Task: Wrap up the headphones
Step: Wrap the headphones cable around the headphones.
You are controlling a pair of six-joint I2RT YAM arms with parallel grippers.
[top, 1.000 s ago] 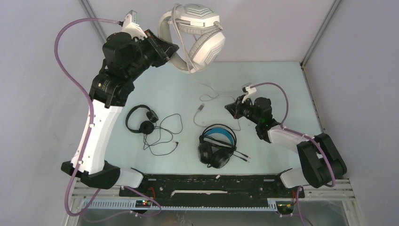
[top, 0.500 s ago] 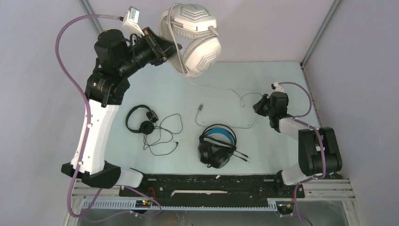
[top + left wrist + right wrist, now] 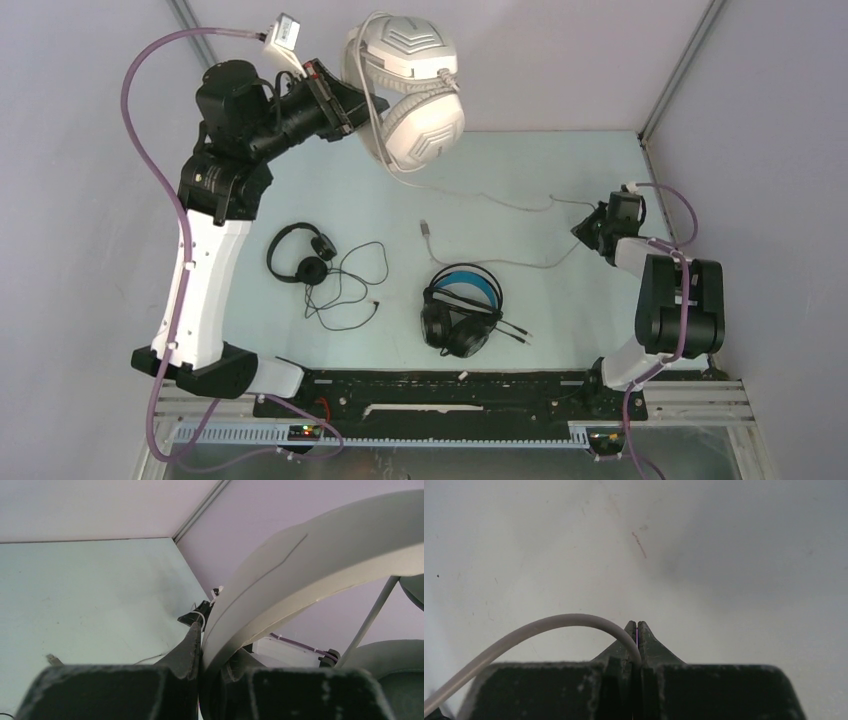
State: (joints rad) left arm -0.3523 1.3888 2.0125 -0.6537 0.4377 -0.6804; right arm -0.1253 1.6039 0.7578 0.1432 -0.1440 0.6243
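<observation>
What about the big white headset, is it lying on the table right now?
No, the left gripper holds the white headset by its headband up in the air, clear of the table.

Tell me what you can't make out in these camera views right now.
- Left wrist: the white headphones fill much of the right half, cut off at the right edge.
- Right wrist: the white cable exits the left edge.
- Top: the cable's plug is too small to identify.

No readable text, labels, or numbers anywhere
</observation>
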